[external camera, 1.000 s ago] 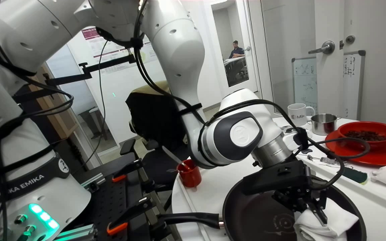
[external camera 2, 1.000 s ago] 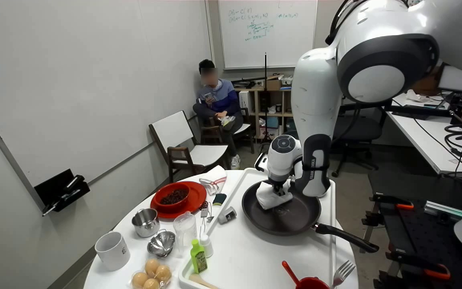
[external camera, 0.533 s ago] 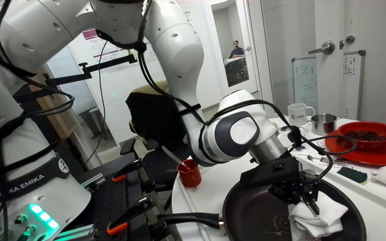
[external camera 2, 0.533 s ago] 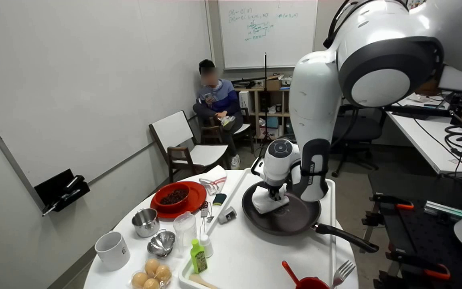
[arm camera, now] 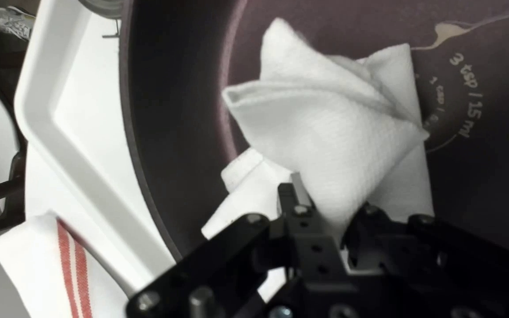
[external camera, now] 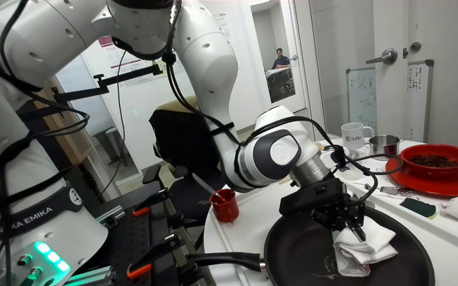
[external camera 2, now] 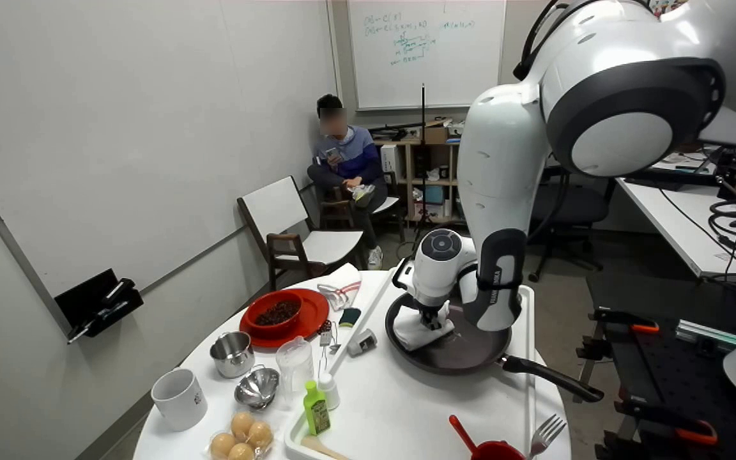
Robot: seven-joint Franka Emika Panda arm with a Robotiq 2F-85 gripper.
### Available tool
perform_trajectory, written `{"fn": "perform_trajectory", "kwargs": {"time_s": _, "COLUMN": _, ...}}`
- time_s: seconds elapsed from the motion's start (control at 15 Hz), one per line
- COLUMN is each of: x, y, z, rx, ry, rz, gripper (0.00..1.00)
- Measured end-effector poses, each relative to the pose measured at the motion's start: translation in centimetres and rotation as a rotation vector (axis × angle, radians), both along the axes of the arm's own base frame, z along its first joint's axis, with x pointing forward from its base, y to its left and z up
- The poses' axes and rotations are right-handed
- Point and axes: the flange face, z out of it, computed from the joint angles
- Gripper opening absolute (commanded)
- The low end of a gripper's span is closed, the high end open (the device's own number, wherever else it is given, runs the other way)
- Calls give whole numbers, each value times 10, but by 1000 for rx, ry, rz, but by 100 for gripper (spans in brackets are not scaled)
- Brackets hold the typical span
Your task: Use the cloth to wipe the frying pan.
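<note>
The dark frying pan (external camera 2: 470, 348) rests on a white tray, its long black handle (external camera 2: 550, 377) pointing out past the tray's side. Inside the pan, off its centre, lies the folded white cloth (external camera: 366, 248), seen in both exterior views. The wrist view has the cloth (arm camera: 325, 123) bunched over the pan's floor, partly covering the printed ring mark (arm camera: 462, 97). My gripper (arm camera: 330, 205) is shut on the cloth, a fold pinched between its fingers. One fingertip shows clearly; cloth hides the other's tip. From outside, the gripper (external camera: 352, 228) tilts down low over the pan.
Beside the pan a small jar (external camera 2: 363, 343) lies on its side. A red plate (external camera 2: 317, 313) with a bowl, a green sponge (external camera: 418, 207) and a striped towel (arm camera: 75, 274) lie past the tray rim (arm camera: 38, 95). A red cup (external camera: 225, 208) stands on the handle's side.
Gripper and cloth have slid together across the pan floor, toward the side where the small jar lies. The pan has stayed in place, and the grip on the cloth looks the same.
</note>
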Motion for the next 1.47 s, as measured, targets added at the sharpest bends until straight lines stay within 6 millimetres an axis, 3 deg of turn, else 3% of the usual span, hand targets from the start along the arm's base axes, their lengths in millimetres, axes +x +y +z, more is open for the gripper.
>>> {"fn": "perform_trajectory", "kwargs": {"time_s": 0.6, "x": -14, "y": 33, "z": -8, "rx": 7, "ry": 25, "rz": 74, "gripper": 8}}
{"fn": "perform_trajectory", "kwargs": {"time_s": 1.47, "x": -82, "y": 52, "z": -2, "rx": 48, "ry": 159, "rz": 316, "gripper": 8}}
